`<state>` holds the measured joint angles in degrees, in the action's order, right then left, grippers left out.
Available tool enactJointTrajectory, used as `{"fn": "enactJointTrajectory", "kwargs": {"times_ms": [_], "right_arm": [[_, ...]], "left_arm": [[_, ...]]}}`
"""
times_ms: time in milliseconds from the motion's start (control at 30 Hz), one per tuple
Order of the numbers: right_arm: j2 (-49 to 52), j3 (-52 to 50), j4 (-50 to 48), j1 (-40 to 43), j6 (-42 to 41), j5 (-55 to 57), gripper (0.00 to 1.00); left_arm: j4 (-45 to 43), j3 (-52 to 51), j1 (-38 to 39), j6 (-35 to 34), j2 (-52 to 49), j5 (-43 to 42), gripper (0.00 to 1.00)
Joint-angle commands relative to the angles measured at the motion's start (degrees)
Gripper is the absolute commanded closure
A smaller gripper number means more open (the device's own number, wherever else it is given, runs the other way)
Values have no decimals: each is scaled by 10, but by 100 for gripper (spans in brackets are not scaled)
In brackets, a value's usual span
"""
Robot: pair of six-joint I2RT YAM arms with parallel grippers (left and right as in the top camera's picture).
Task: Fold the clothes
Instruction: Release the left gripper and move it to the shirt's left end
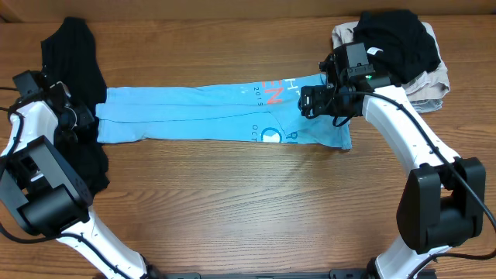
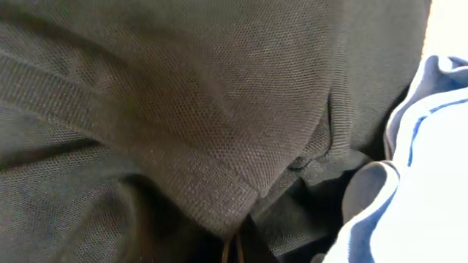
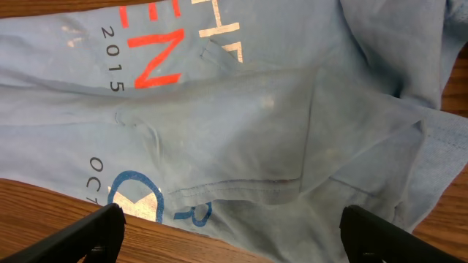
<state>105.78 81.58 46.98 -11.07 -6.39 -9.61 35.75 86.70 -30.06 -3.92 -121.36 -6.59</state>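
Note:
The light blue T-shirt (image 1: 217, 116) lies folded lengthwise into a long strip across the table, with white and red-orange lettering near its right end. My right gripper (image 1: 314, 102) hovers over that end, open and empty; in the right wrist view its fingers (image 3: 234, 234) spread wide over the blue fabric (image 3: 241, 124). A long black shirt (image 1: 74, 54) lies at the left. My left gripper (image 1: 74, 116) is on the black shirt, just left of the blue shirt. In the left wrist view, black mesh fabric (image 2: 183, 95) fills the frame and narrows into the closed jaws (image 2: 234, 252); the blue shirt (image 2: 431, 161) shows at the right.
A pile of a black garment (image 1: 395, 39) on a beige one (image 1: 430, 81) sits at the back right corner. The wooden table (image 1: 248, 201) shows bare wood in front of the blue shirt.

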Motion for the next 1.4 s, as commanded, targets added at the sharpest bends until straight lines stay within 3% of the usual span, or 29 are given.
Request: {"fn": "enactJointTrajectory", "kwargs": {"times_ms": [0,400,667,933,1000,1200,1267,1367], "right_arm": [[-2,5,-3,-1,2,5,2],[-2,5,-3,-1,2,5,2],[-2,5,1,-1,2,5,2],[-2,5,1,-1,2,5,2],[-2,5,1,-1,2,5,2],[-2,5,1,-1,2,5,2],[-2,5,1,-1,2,5,2],[-2,5,1,-1,2,5,2]], "left_arm": [[-2,-7,1,4,-35,12,96],[8,-7,-39,-68,-87,56,96],[-31,-7,-120,-50,-87,-57,96],[-21,13,-130,-33,-87,-110,94],[8,39,-124,-33,-87,-114,81],[149,188,-97,2,-81,-117,20],[203,252,-75,28,-81,-122,4],[231,286,-45,54,-81,-126,0]]}}
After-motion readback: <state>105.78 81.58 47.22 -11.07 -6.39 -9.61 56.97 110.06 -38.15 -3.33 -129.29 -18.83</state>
